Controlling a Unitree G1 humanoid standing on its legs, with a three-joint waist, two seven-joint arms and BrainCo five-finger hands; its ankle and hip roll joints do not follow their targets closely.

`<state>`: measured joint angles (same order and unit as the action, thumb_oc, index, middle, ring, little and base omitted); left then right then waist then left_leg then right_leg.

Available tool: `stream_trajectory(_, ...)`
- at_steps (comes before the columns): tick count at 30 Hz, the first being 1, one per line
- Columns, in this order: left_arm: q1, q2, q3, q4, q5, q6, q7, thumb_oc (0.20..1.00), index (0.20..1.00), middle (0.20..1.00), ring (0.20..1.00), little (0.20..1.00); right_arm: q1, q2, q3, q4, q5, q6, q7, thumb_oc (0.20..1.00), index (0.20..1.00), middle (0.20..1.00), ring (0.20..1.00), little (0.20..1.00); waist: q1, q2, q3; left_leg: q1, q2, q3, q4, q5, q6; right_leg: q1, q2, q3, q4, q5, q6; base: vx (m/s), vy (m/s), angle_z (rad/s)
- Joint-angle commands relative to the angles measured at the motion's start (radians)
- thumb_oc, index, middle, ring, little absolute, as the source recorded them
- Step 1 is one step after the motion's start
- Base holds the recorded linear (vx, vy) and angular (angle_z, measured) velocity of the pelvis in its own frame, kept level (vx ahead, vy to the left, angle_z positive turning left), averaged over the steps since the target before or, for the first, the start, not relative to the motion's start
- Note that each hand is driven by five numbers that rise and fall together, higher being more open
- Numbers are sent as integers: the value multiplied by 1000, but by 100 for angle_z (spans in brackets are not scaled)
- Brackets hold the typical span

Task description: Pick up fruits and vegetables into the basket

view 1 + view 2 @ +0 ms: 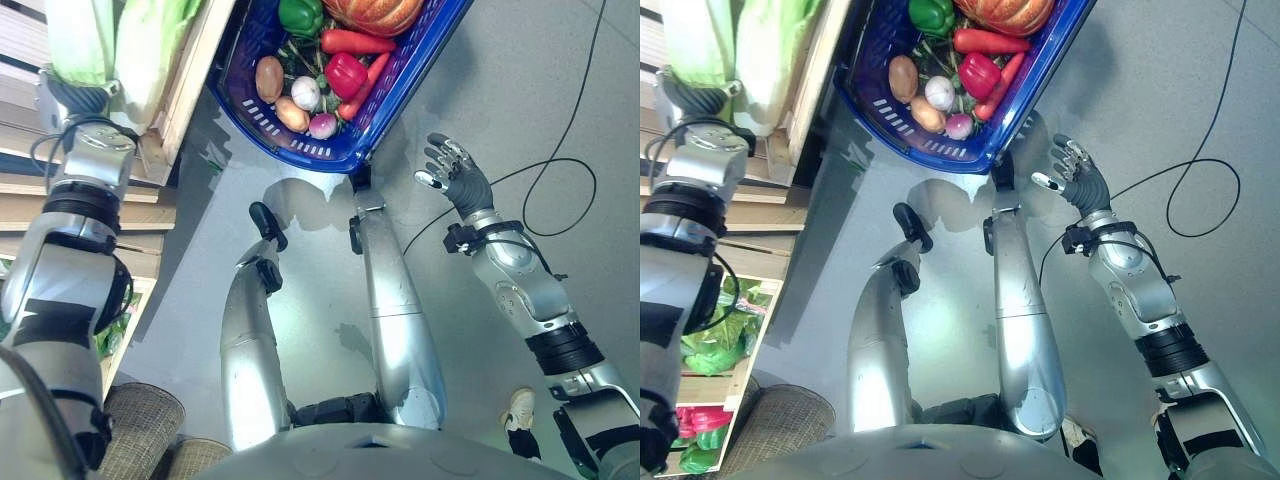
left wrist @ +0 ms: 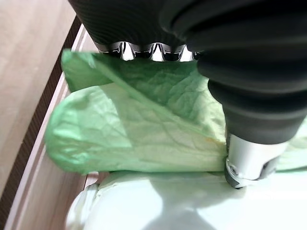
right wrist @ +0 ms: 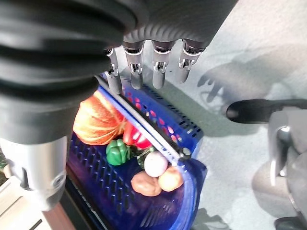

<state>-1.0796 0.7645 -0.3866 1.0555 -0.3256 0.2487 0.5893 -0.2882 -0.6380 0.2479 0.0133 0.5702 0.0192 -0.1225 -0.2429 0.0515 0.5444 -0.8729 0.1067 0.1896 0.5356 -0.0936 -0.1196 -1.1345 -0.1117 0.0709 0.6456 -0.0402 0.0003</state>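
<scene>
Pale green leafy cabbage (image 2: 139, 129): lies in a light wooden crate (image 1: 185, 80) at the left, against the crate's inner wall, side by side with a second pale head. Left hand (image 1: 75, 98): down on the cabbage, thumb (image 2: 249, 158) pressed to the leaf edge; fingers reach over the leaf and are hidden, so its grip cannot be told.

Blue perforated plastic basket (image 1: 395, 95): on the grey floor just beside the crate's right edge. Contents: orange pumpkin (image 1: 372, 12), green bell pepper (image 1: 300, 14), red bell pepper (image 1: 346, 73), orange carrots (image 1: 357, 42), brown potatoes (image 1: 269, 78), a white-purple round bulb (image 1: 305, 92).

Right hand (image 1: 455, 172): in the air near the basket's near right corner, apart from it, fingers spread, holding nothing.

Lower crate (image 1: 730, 375) at the left: green leaves.
</scene>
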Motion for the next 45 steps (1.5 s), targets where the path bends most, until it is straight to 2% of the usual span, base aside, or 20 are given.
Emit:
stream_trajectory(1,71,-11,50,85,-111,-25,-60,200,200,200,200,200,16,-10,5,-40,20,-40,14,1000,1000,1000,1000,1000,-44,16,-24,-59,-38,25,18,-10,53,40,15,-13,-10,-80,52,-32,13,-1)
stream_trajectory(14,123,-36,89,46,-200,-110,-142,200,200,200,200,200,26,-10,-15,-70,-1,-33,23,1000,1000,1000,1000,1000,-48,21,-24,11,-41,32,-10,-6,49,100,5,-17,-36,-79,50,0,0,0)
stream_trajectory(19,161,-40,95,-36,-166,-183,-136,200,200,200,200,200,54,-9,-29,-102,-35,-75,28,1000,1000,1000,1000,1000,-43,21,-24,51,-41,35,-29,-4,50,144,1,-24,-56,-80,52,-6,-27,0)
stream_trajectory(21,232,-52,123,-151,-136,-276,-118,200,200,200,200,200,80,-2,-50,-146,-80,-122,43,1000,1000,1000,1000,1000,-29,24,-24,84,-44,35,-47,-1,51,182,-5,-36,-74,-79,56,-23,-88,4)
stream_trajectory(22,241,-55,127,-164,-133,-277,-115,200,200,200,200,200,82,-1,-52,-150,-83,-123,42,1000,1000,1000,1000,1000,-28,25,-24,88,-45,34,-48,-1,51,186,-6,-38,-76,-79,56,-30,-96,3)
stream_trajectory(23,291,-73,150,-230,-106,-326,-101,200,200,200,200,200,85,8,-65,-170,-106,-144,54,1000,1000,1000,1000,1000,-16,28,-24,106,-49,33,-57,0,52,208,-9,-47,-85,-80,57,-27,-89,3)
stream_trajectory(25,348,-92,164,-318,-69,-379,-72,200,200,200,200,200,90,17,-79,-199,-126,-167,65,1000,1000,1000,1000,1000,2,31,-24,122,-54,27,-66,1,54,232,-11,-59,-93,-82,59,-32,-122,3)
stream_trajectory(26,367,-101,169,-346,-58,-387,-64,200,200,200,200,200,89,20,-83,-208,-129,-166,67,1000,1000,1000,1000,1000,7,31,-24,127,-55,25,-68,1,55,239,-12,-63,-97,-82,59,-36,-159,5)
stream_trajectory(28,439,-136,200,-442,19,-461,-49,200,200,200,200,200,81,33,-94,-244,-139,-164,105,1000,1000,1000,1000,1000,34,31,-24,142,-59,16,-71,-1,59,267,-15,-81,-105,-84,60,-38,-161,10)
stream_trajectory(29,452,-140,205,-462,32,-474,-46,200,200,200,200,200,80,36,-95,-249,-138,-163,115,1000,1000,1000,1000,1000,38,31,-24,145,-59,15,-72,-2,60,271,-15,-84,-107,-85,60,-37,-176,12)
stream_trajectory(32,542,-148,239,-686,165,-517,-45,200,200,200,200,200,50,68,-110,-304,-49,-119,181,1000,1000,1000,1000,1000,83,22,-24,165,-62,-2,-77,-4,63,318,-20,-118,-116,-89,61,-41,-235,16)
stream_trajectory(33,550,-149,242,-707,174,-513,-47,200,200,200,200,200,49,72,-111,-309,-44,-115,183,1000,1000,1000,1000,1000,86,22,-24,167,-63,-3,-77,-3,63,321,-20,-121,-118,-89,61,-29,-199,12)
stream_trajectory(35,602,-159,255,-824,255,-562,-65,200,200,200,200,200,31,99,-119,-339,-5,-116,218,1000,1000,1000,1000,1000,113,17,-24,175,-68,-14,-83,-1,67,343,-20,-138,-124,-90,61,-27,-208,14)
stream_trajectory(37,630,-171,262,-895,283,-581,-82,200,200,200,200,200,17,123,-119,-359,20,-112,228,1000,1000,1000,1000,1000,129,12,-24,181,-70,-22,-87,-1,70,357,-19,-148,-126,-89,63,-20,-191,14)
stream_trajectory(41,673,-214,253,-1035,328,-682,-136,200,200,200,200,200,-29,180,-102,-376,3,-108,170,1000,1000,1000,1000,1000,166,-4,-24,196,-75,-42,-94,0,79,391,-17,-173,-130,-85,66,-39,-202,14)
stream_trajectory(42,675,-224,252,-1080,332,-713,-173,200,200,200,200,200,-52,193,-100,-371,-10,-99,147,1000,1000,1000,1000,1000,177,-9,-24,187,-77,-38,-104,29,89,389,-20,-189,-147,-52,61,-80,-190,17)
stream_trajectory(45,673,-227,237,-1137,322,-756,-237,200,200,200,200,200,-92,190,-89,-357,-35,-78,107,1000,1000,1000,1000,1000,192,-17,-24,203,-77,-47,-101,25,94,412,-20,-199,-151,-47,64,-19,-152,13)
